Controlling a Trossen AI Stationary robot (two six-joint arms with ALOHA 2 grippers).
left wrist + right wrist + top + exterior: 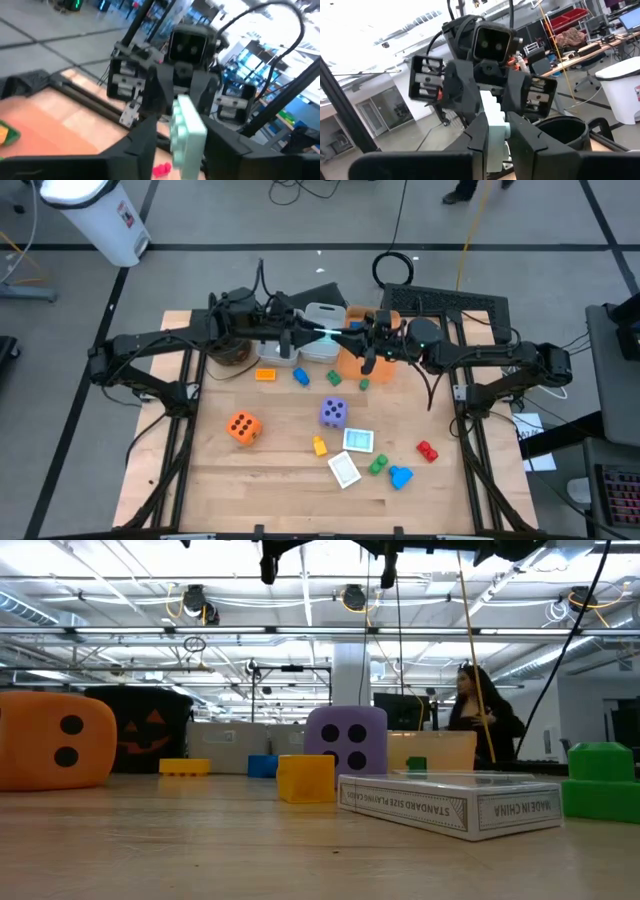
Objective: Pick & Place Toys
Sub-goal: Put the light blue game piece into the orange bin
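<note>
Mint-green block (322, 333) sat mid-air between both grippers over the far bins. High view: left gripper (300, 336) and right gripper (352, 340) met there; most toys were loose on the table (220, 470). Left wrist: fingers parted beside the block. Right wrist: fingers clamped on it. Handover looked underway, bulk of the sorting left.

Robotics lab, open-plan hall: exposed ceiling trusses (300, 630) with strip lights, grey tiled floor (300, 220), cables (395, 265) trailing, desks with monitors (400, 710) behind, person (480, 710) standing there.
</note>
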